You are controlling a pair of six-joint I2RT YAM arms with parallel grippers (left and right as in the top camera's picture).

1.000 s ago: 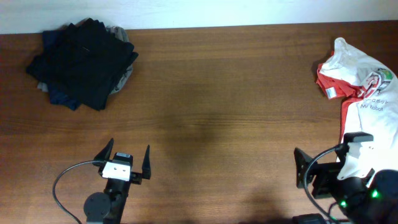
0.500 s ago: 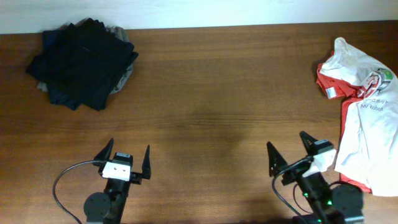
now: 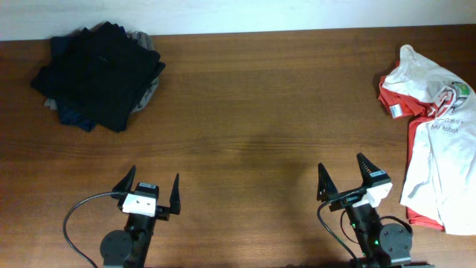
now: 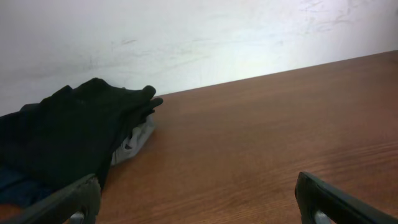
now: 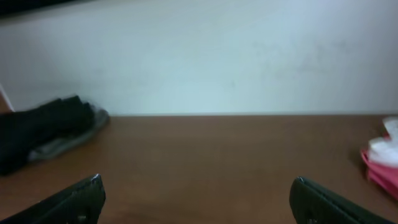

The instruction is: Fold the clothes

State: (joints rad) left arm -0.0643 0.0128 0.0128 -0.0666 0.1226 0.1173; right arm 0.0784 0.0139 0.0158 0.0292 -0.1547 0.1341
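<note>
Right gripper [image 3: 342, 177] swung left, clear of the white-and-red shirt [image 3: 435, 119], which lay crumpled at the right edge of the table [image 3: 245, 126]. Both it and the left gripper [image 3: 155, 184] gaped empty. A careless one-layer pinch could've dragged that shirt overboard.

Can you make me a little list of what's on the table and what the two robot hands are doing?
table: brown wood
far left corner: dark clothes in a stack
right edge: white and red shirt, crumpled, not folded
left hand: open, holding nothing
right hand: open, holding nothing, close to the shirt
</note>
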